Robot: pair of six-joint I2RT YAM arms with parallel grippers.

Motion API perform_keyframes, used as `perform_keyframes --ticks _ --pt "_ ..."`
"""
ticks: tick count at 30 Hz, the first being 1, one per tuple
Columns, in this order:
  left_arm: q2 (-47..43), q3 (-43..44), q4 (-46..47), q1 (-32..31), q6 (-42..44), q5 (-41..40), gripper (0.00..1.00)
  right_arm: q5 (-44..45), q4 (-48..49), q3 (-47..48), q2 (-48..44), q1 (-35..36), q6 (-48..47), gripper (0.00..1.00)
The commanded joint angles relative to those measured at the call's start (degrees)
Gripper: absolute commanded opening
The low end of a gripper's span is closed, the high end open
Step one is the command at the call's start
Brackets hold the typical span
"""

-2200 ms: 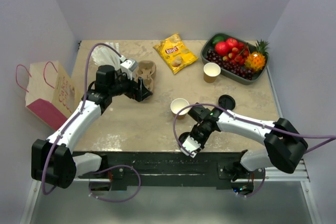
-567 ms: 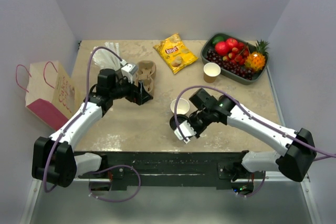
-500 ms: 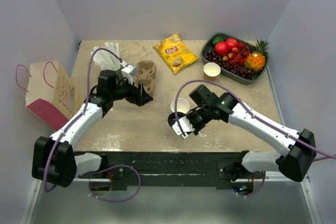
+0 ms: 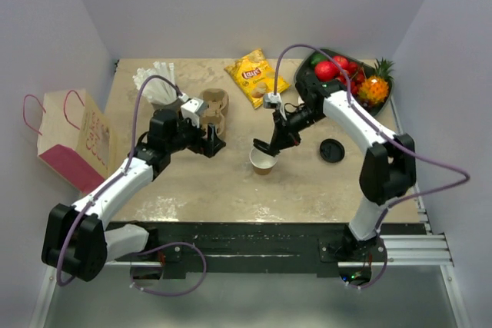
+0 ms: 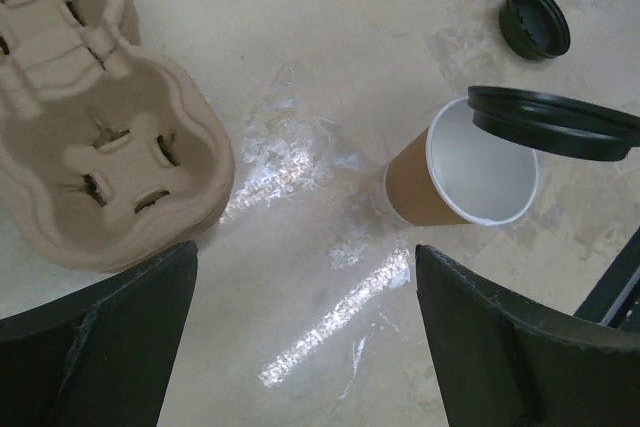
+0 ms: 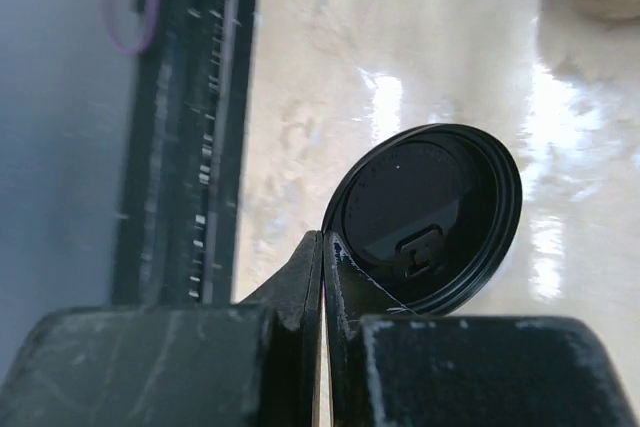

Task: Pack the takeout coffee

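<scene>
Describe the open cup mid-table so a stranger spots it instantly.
Find the cardboard cup carrier on the table's left half. Right of it, mid-table, stands a tan paper cup, white inside. The right gripper holds a black lid just over its rim.

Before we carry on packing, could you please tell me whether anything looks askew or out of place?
The black lid, pinched by its rim in the right fingers, hangs tilted and off-centre above the open cup, not seated on it. Nothing else stands out.
</scene>
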Motion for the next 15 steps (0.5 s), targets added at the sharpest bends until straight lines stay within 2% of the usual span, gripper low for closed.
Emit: perform_keyframes --ticks 1,7,15 --pt "-2.5 -1.6 4.2 -0.2 3.6 -2.0 0.94 -16.1 -15.7 3.7 6.3 -3.1 -1.6 0.00" --pt "-2.3 -1.7 4.2 -2.7 5.6 0.2 0.94 -21.0 -15.3 3.4 8.6 -3.8 0.5 0.00" --pt "0.6 -1.1 6.6 -5.9 6.9 -0.2 0.93 -22.3 -15.8 0.4 14.0 -5.6 0.9 0.00"
